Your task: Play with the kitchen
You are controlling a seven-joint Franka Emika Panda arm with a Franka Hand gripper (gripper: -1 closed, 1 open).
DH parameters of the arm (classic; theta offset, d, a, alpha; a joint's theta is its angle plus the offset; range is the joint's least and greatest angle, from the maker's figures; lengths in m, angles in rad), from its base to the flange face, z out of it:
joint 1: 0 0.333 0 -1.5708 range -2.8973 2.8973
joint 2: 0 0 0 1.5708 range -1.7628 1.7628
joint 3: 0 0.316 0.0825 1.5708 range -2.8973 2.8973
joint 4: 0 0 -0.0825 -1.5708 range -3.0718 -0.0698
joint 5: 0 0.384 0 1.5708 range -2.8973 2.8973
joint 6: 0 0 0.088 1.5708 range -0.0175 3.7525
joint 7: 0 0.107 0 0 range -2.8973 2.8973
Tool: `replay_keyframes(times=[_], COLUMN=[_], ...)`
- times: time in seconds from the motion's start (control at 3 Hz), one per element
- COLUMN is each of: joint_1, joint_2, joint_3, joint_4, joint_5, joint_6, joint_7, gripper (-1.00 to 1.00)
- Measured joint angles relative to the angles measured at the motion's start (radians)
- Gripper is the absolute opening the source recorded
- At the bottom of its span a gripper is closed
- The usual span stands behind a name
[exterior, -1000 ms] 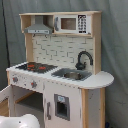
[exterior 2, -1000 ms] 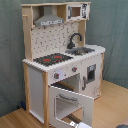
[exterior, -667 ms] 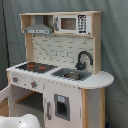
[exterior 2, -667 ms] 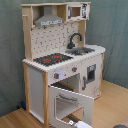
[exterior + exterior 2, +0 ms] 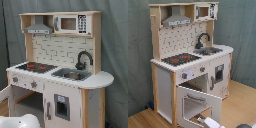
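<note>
kitchen (image 5: 190, 60) upright on wood floor, oven door (image 5: 198, 102) hanging open | nothing but tool moved over last second | tool (image 5: 208, 121) low by door, opening unreadable | no play contact yet

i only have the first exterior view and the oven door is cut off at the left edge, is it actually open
observer: yes. In the second exterior view the oven door is open, swung outward sideways, with the dark oven space showing behind it.
operator: ok and where is the arm, i just see a white lump bottom left
observer: in the second exterior view a white part of the arm sits low, right in front of the open door, at the second exterior view's bottom edge.
</note>
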Motion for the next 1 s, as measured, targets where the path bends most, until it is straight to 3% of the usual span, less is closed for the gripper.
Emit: replay_keyframes(times=[1.0], joint_1=[0.012], joint_2=[0.057], joint_3=[-0.009], joint_4=[-0.192], joint_5=[-0.001], joint_6=[-0.001], joint_7=[0.268], gripper=[1.00])
